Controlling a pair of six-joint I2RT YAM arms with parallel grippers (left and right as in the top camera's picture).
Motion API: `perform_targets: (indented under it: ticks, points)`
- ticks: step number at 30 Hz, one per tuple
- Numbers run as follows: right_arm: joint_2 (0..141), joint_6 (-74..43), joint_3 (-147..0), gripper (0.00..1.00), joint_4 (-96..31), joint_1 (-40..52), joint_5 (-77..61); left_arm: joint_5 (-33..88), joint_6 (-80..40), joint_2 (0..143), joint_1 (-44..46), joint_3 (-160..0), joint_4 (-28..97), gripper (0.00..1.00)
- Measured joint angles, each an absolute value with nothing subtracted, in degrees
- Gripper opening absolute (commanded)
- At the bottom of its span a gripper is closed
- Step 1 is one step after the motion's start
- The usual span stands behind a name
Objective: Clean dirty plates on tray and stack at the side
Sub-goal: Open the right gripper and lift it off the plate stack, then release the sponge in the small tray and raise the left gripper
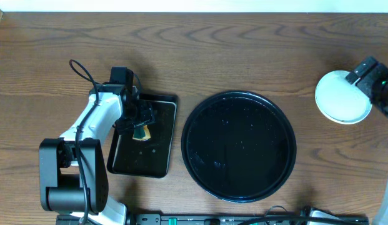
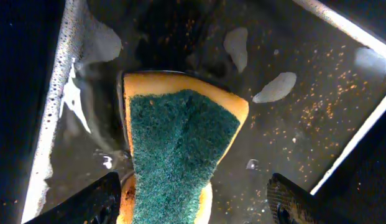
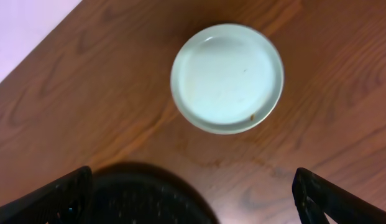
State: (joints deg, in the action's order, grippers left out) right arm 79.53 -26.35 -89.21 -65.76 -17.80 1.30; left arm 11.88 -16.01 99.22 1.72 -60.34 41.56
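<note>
The large round black tray [image 1: 238, 145] lies mid-table with wet specks and no plates on it; its rim also shows in the right wrist view [image 3: 155, 196]. A pale blue plate [image 1: 340, 99] sits on the table at the far right, with a tiny brown spot at its rim [image 3: 227, 78]. I cannot tell whether other plates lie under it. My right gripper [image 1: 363, 72] hangs open and empty above the plate's far edge [image 3: 199, 202]. My left gripper [image 1: 140, 122] is open, its fingers on either side of a yellow and green sponge [image 2: 180, 137].
The sponge lies in a small rectangular black tray [image 1: 159, 153], wet with foam patches [image 2: 276, 87]. The left arm's base [image 1: 69, 181] stands at the front left. Cables run along the front edge.
</note>
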Motion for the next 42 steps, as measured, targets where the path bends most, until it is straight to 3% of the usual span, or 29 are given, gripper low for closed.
perform_targets:
  ticks: [9,28,39,42]
  points:
    - [77.19,-26.24,-89.21,0.99,-67.88,-11.84,0.95,11.86,-15.31,86.56,1.72,-60.34,42.7,0.75]
    - [77.19,-24.82,-89.19,0.99,-68.51,-11.7,5.04,11.88,-13.41,47.33,6.35,-60.31,52.18,0.75]
    - [77.19,-24.73,-89.19,0.99,-71.05,-11.7,6.11,11.86,-13.41,33.78,6.46,-60.31,57.28,0.75]
    - [77.19,-24.73,-89.19,0.99,-71.16,-11.7,6.13,11.66,-13.21,33.65,6.46,-60.31,58.17,0.82]
